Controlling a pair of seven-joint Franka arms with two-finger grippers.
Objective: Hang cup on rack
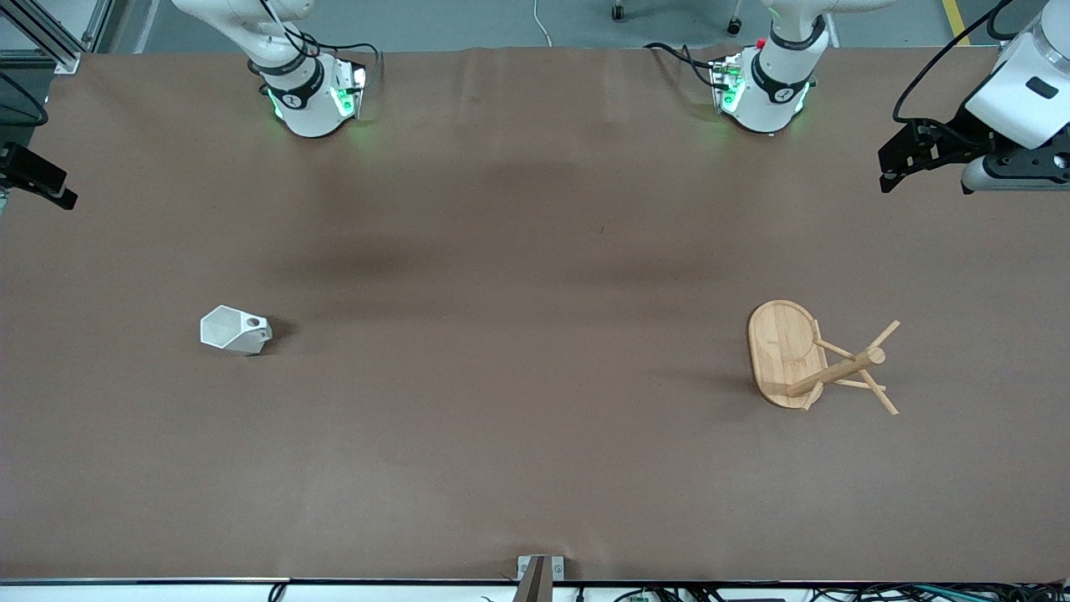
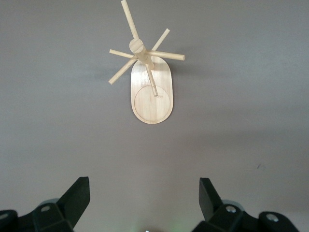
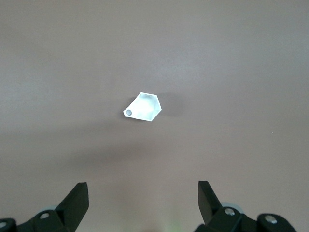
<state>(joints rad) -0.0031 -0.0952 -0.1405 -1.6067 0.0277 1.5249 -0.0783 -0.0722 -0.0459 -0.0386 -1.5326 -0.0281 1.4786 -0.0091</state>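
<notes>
1. White faceted cup sits upright on table toward right arm's end, well apart from rack.
2. Prob. light, rigid, smooth, chippable; grip across rim/wall, leaving handle hole free.
3. Left gripper & right gripper: jaws spread, holding nothing, high over table.

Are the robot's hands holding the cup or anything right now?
No, nothing is held. The left gripper and right gripper are both open and high up. The cup sits alone on the table, and the rack stands untouched.
</notes>
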